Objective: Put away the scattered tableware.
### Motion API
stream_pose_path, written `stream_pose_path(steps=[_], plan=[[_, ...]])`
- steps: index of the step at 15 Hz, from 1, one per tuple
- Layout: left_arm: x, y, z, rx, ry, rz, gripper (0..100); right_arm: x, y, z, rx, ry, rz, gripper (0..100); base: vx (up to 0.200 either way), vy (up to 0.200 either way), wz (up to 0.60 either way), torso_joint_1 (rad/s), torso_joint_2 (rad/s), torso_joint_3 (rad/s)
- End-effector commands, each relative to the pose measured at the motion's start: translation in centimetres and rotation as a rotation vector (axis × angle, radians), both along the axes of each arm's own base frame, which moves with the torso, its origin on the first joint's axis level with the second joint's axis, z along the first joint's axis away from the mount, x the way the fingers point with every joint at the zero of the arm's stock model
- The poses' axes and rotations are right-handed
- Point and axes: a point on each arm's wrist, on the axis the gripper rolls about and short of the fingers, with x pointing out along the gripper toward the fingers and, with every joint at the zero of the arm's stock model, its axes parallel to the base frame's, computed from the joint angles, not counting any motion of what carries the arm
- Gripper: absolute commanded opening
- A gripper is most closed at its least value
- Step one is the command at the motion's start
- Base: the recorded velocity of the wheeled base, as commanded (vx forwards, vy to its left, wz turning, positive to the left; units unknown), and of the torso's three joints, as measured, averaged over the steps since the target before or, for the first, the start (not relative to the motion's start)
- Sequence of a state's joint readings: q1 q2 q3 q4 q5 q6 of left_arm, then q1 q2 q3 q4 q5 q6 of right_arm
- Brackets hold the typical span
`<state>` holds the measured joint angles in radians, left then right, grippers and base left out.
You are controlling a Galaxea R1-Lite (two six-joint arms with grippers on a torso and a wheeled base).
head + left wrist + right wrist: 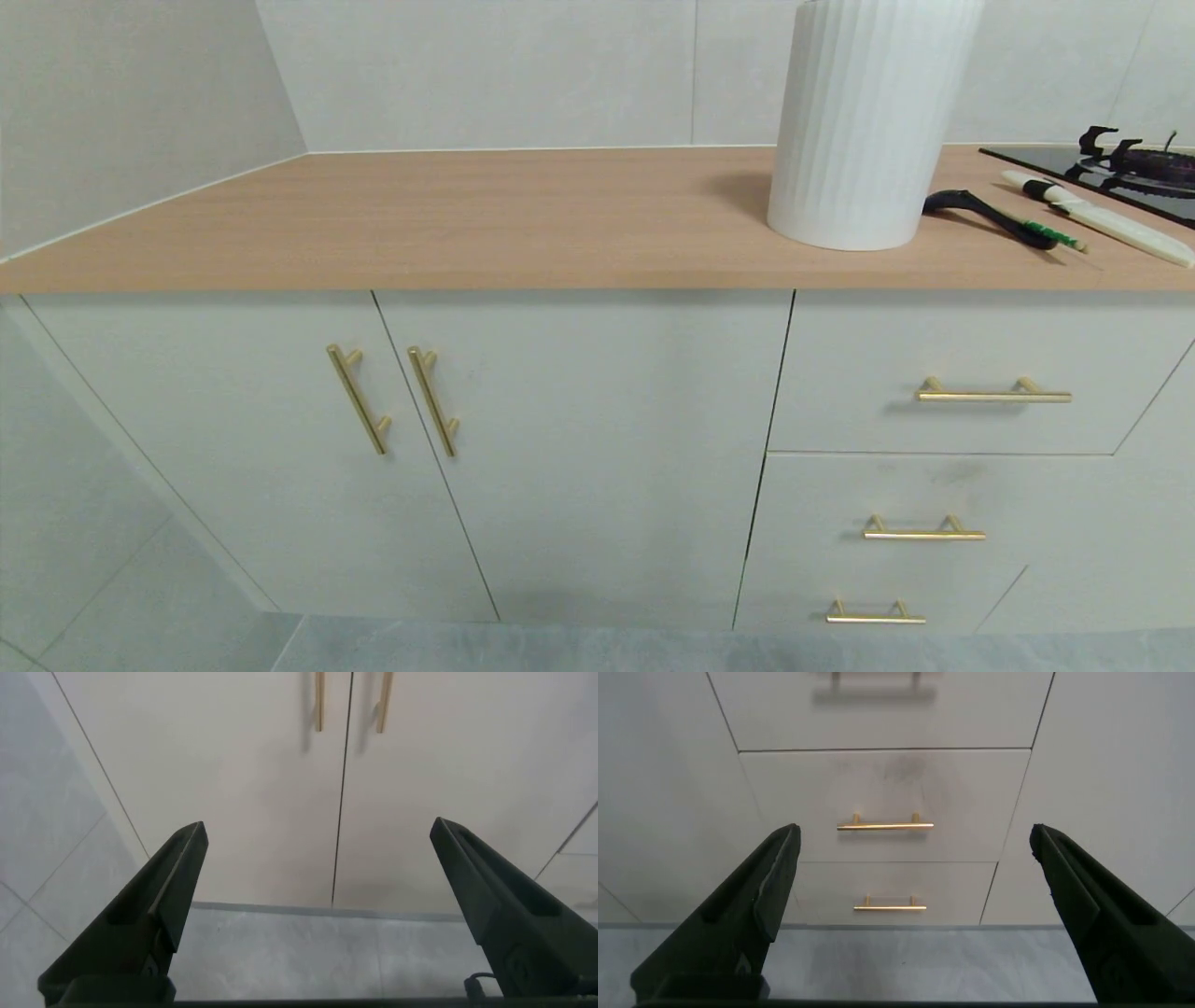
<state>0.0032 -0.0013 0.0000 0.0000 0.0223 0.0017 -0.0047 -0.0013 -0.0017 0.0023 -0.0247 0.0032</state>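
Observation:
On the wooden countertop (467,219), at the right, lie a black-handled utensil (990,218) with a green tip and a white knife (1102,218) with a black band, both beside a tall white ribbed container (868,121). My left gripper (318,840) is open, held low in front of the double cabinet doors (336,812). My right gripper (915,845) is open too, facing the drawer fronts with the middle drawer's gold handle (884,824) between its fingers' line of sight. Neither gripper holds anything.
A black stove top (1120,173) sits at the counter's far right. Below the counter are two doors with gold handles (392,397) and three drawers (990,392) on the right. Grey tiled floor (308,952) runs along the cabinet base; a wall corner closes the left side.

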Motion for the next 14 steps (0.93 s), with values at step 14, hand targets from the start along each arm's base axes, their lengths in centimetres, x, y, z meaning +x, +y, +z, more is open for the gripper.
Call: stream_pose_path(steps=[14], plan=[[0.0, 0.0, 0.0, 0.000, 0.001, 0.002, 100, 0.1, 0.0, 5.8, 0.000, -0.045, 0.032, 100, 0.000, 0.000, 0.00, 0.000, 0.00, 0.000]])
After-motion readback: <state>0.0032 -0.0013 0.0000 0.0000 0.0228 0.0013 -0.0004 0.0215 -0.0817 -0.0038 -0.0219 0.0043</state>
